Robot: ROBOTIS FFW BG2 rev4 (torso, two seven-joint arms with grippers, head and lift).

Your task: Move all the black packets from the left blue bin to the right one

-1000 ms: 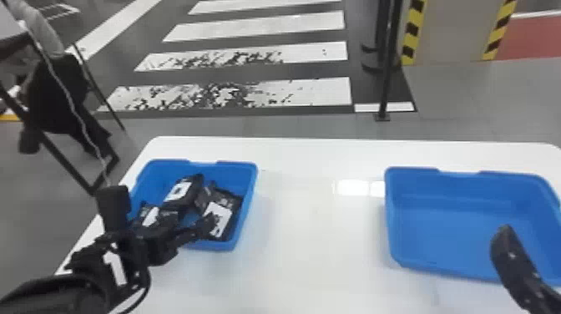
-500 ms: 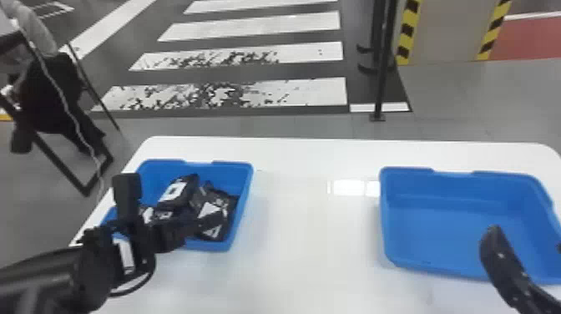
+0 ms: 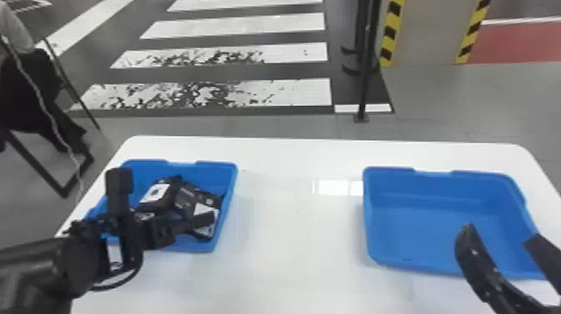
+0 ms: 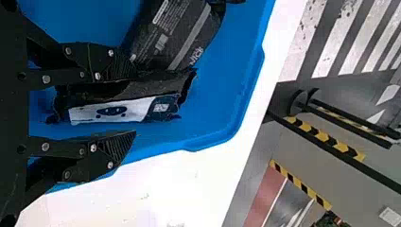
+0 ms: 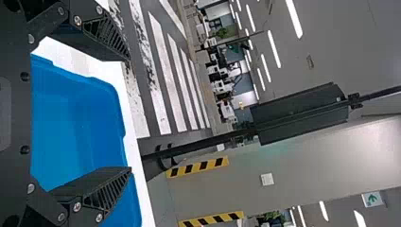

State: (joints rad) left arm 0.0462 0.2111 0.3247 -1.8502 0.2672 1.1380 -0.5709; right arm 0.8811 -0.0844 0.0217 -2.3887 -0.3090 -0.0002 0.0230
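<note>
Left pincer [image 4: 136,101] wide — white-labelled packet [image 4: 111,111] between its fingers, in left bin [image 4: 217,104]. Closing skewed, I could drag neighbouring packet [image 4: 175,35] along — or scrape rim [image 4: 194,146], close by other finger. Right pincer [image 3: 501,234], also wide, by right bin [image 3: 421,225].

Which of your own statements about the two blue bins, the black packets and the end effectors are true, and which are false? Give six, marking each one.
1. The left blue bin and the right blue bin stand on a white table. True.
2. The two bins touch each other. False: a stretch of the table separates them.
3. Several black packets lie in the left blue bin. True.
4. All the black packets are in the right blue bin. False: several are in the left one.
5. The left end effector has its fingers apart. True.
6. The right end effector is shut on a packet. False: its fingers stand apart, holding nothing.
</note>
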